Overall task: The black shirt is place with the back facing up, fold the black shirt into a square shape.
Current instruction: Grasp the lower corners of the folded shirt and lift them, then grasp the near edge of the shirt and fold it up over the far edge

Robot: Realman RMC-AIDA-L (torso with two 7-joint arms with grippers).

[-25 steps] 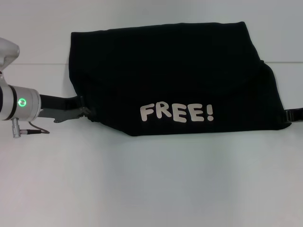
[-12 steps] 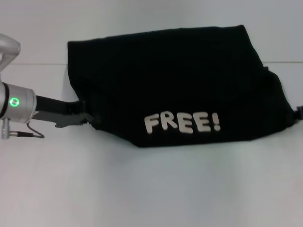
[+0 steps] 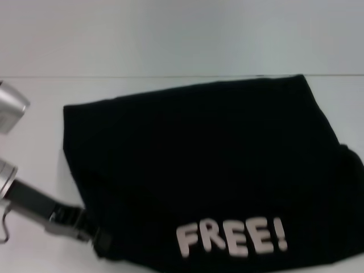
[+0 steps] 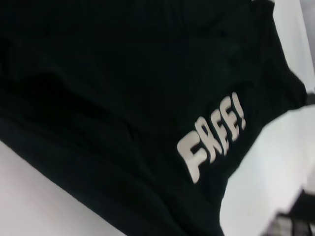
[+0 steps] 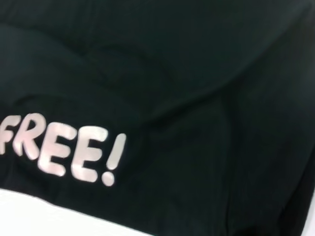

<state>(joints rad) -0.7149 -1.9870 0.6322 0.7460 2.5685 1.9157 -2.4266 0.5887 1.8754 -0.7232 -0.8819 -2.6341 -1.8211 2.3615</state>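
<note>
The black shirt (image 3: 199, 159) lies folded on the white table (image 3: 34, 125), with the white "FREE!" lettering (image 3: 230, 239) facing up along its near edge. My left gripper (image 3: 96, 239) is at the shirt's near left corner, shut on the fabric edge. The right gripper shows at the right edge of the left wrist view. The shirt fills the left wrist view (image 4: 98, 98), where the lettering (image 4: 211, 137) also shows. The right wrist view shows the shirt (image 5: 197, 73) with soft creases and the lettering (image 5: 59, 147) close up.
The white table top shows to the left of the shirt and behind it, on past a seam in the table top. The shirt's right part reaches the edge of the head view.
The shirt has slid toward me across the table, and its far edge has come back from beyond the seam. My left gripper moved toward me with the corner.
</note>
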